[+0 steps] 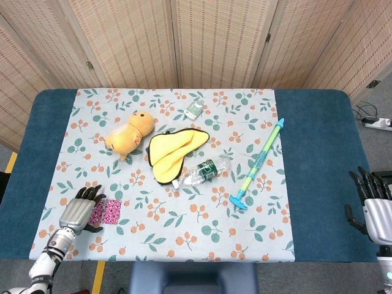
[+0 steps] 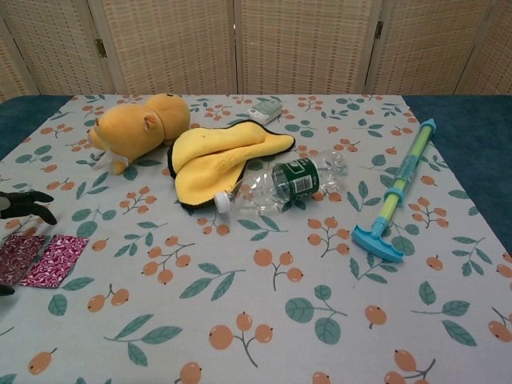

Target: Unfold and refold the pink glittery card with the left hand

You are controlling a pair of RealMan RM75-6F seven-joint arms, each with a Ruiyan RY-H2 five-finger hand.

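The pink glittery card (image 1: 109, 211) lies flat and opened out near the front left of the flowered cloth; the chest view shows two of its panels (image 2: 46, 259) side by side. My left hand (image 1: 79, 211) hovers over the card's left part and hides it, fingers stretched out and apart with nothing gripped. Only its dark fingertips (image 2: 27, 203) show at the left edge of the chest view, above the card. My right hand (image 1: 373, 208) hangs off the table's right edge, fingers spread, far from the card.
A yellow plush toy (image 1: 128, 131), a yellow cloth (image 1: 171, 150), a lying plastic bottle (image 1: 202, 171), a small green box (image 1: 193, 111) and a blue-green pump toy (image 1: 258, 163) sit further back and right. The flowered cloth (image 1: 184, 233) covers the blue table.
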